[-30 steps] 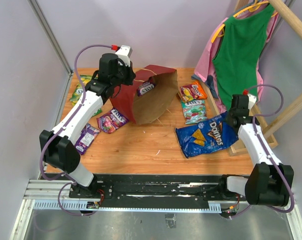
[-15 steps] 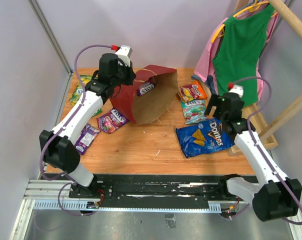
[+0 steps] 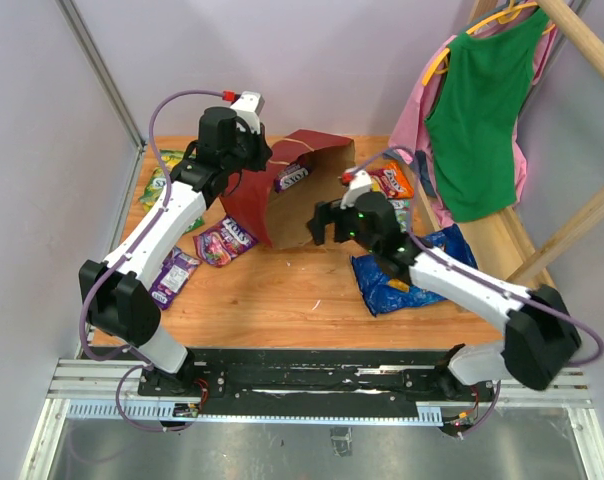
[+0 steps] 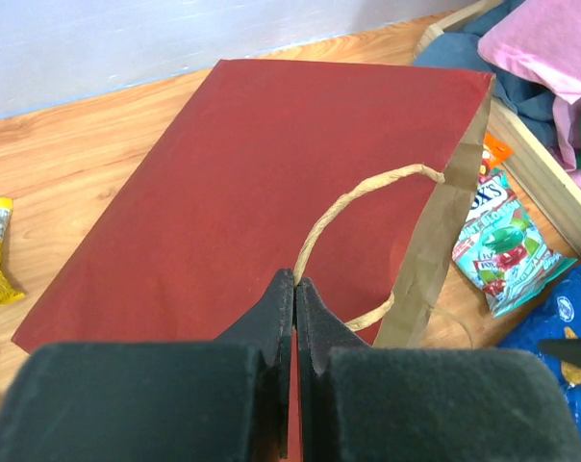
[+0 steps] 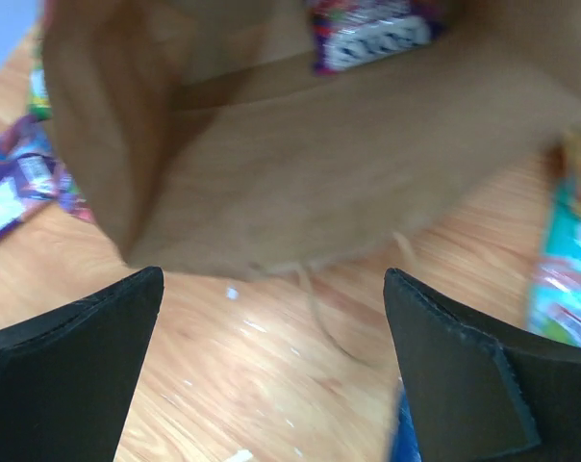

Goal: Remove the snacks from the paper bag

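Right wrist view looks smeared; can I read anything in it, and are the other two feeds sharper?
Right wrist: soft all over, the paper bag mouth and the purple packet inside reduced to colour, no lettering legible. Left wrist: crisp on the bag's red side and beige handle. Top external: sharp except for the moving right arm, and evenly lit.

paper bag (image 3: 294, 215) on its side, one packet (image 3: 292, 177) inside, two packets (image 3: 225, 240) just left, chip bag (image 3: 382, 285) to its right

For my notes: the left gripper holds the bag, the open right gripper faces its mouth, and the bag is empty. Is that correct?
Not empty: the right wrist view shows a purple packet inside the bag. The rest is right.
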